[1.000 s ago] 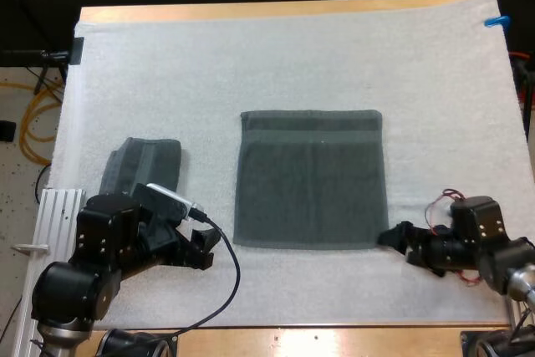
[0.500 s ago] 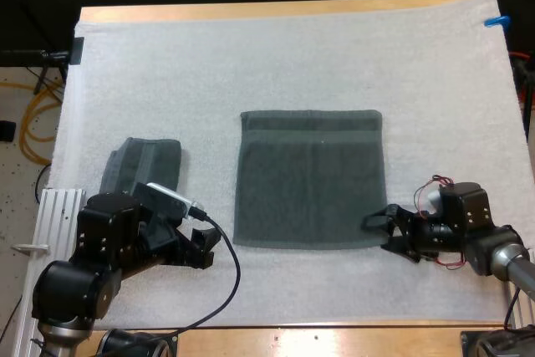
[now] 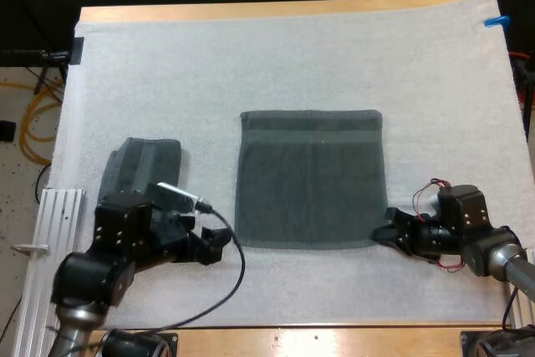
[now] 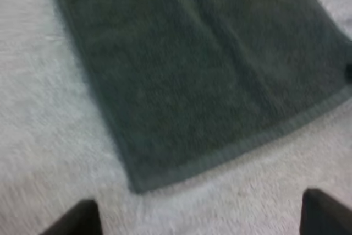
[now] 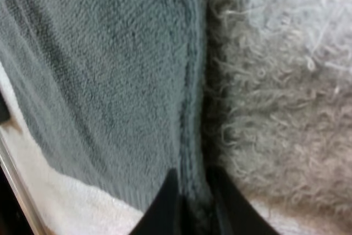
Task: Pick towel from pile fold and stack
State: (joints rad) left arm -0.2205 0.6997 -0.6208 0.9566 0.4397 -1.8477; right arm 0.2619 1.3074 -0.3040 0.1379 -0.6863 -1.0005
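On the mat [image 3: 292, 64], the towel [image 3: 309, 177] lies flat. Right claw [image 3: 389, 236] pinches its near right corner; left claw [image 3: 221, 242], wide, should grip the left corner equally deep.

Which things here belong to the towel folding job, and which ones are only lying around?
For the job: flat towel, folded towel, left gripper, right gripper.
Only lying around: mat, table, metal rail.

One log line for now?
left fingers open, short of flat towel | right fingers shut on its near-right corner | folded towel at left
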